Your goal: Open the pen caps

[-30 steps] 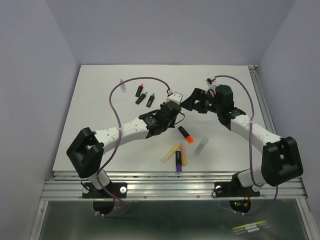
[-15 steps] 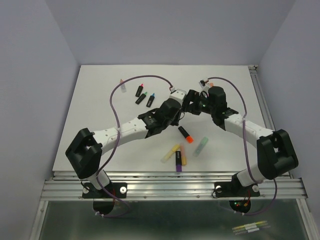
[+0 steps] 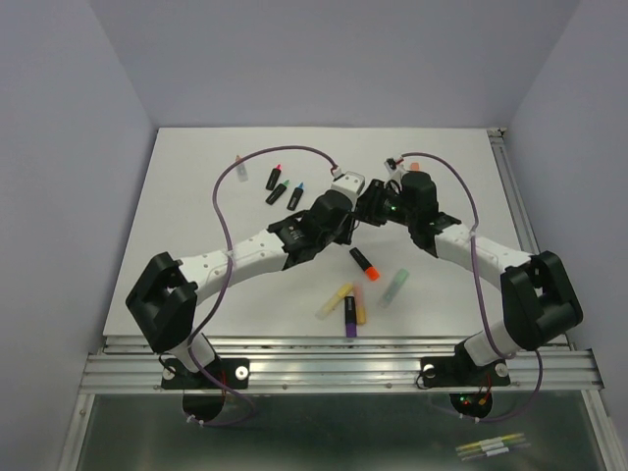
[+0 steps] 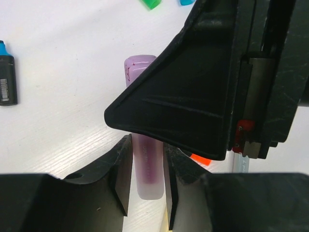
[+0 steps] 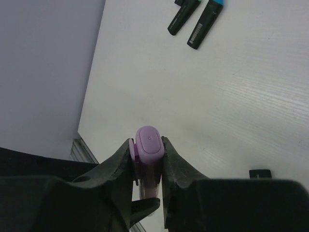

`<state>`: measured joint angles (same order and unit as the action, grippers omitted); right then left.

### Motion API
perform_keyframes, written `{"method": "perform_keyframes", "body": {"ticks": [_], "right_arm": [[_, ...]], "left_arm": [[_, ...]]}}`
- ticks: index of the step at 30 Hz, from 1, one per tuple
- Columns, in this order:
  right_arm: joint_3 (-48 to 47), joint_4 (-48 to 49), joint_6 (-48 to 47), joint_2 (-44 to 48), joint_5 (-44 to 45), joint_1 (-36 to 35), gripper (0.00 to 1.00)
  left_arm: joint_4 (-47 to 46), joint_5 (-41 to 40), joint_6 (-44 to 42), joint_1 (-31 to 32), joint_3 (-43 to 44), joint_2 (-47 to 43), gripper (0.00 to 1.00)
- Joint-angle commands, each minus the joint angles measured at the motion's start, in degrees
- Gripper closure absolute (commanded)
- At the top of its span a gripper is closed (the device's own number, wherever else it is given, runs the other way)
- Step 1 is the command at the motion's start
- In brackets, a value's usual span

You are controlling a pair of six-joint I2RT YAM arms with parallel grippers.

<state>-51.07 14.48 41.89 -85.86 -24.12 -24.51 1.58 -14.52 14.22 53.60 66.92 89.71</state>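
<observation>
A pastel purple pen is held above the table, and my left gripper is shut on its translucent barrel. My right gripper is shut on the purple cap at the pen's other end. The cap still sits on the barrel. From above, the left gripper and right gripper meet tip to tip over the table's middle, hiding the pen between them. In the left wrist view the right gripper's black finger covers the pen's middle.
Three black pens lie at the back left, with a pale one beyond them. An orange-capped black pen, a green pastel pen and a cluster of yellow, purple and orange pens lie in front of the grippers.
My right gripper has moved left to the pen held by the left gripper and has shut on its cap. The left gripper has kept its hold and barely moved.
</observation>
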Motion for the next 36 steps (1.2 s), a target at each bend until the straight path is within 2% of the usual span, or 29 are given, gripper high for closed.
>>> {"method": "perform_keyframes", "body": {"ticks": [1,6,10,14,22,25,27,30,31,33,36], "right_arm": [[-2.98,1.52,-2.25,0.52,7.41,-0.45,0.81],[-4.65,1.25,-2.96,-0.35,13.74,-0.45,0.92],[-7.72,0.03,-3.04,-1.41,23.2,-0.45,0.99],[-12.99,-3.66,-5.14,-3.52,33.15,-0.36,0.99],[-21.96,-6.04,-8.31,-8.96,45.88,1.48,0.99],[-24.07,-7.18,-9.02,-11.16,46.63,2.88,0.99],[-23.29,-5.7,-7.87,-10.38,41.27,3.42,0.99],[-23.45,-7.25,-9.27,-10.37,39.76,3.51,0.99],[-23.98,-10.14,-9.98,-11.16,40.37,3.85,0.99],[-23.56,-11.84,-9.72,-11.87,40.03,4.73,0.99],[-19.88,-11.84,-10.08,-12.57,37.74,6.4,0.98]], "left_arm": [[-2.55,4.23,0.9,0.18,0.15,-3.05,1.0],[-2.2,10.37,4.23,0.27,-4.86,-4.81,1.0],[-0.28,14.26,7.04,0.27,-10.64,-5.86,1.0],[1.4,18.73,9.59,0.71,-15.39,-8.06,1.0],[1.94,24.88,12.59,2.12,-19.54,-14.21,1.0],[2.19,26.83,12.77,2.3,-19.81,-14.74,1.0],[3.42,24.73,12.24,2.21,-19.11,-14.65,1.0],[6.14,17.79,11.36,1.77,-16.12,-14.13,1.0],[7.72,13.08,11.53,0.46,-14.2,-13.08,1.0],[8.87,10.23,11.62,-2.26,-12.34,-11.58,1.0],[9.58,5.48,12.15,-10.17,-9.0,-7.46,1.0]]}}
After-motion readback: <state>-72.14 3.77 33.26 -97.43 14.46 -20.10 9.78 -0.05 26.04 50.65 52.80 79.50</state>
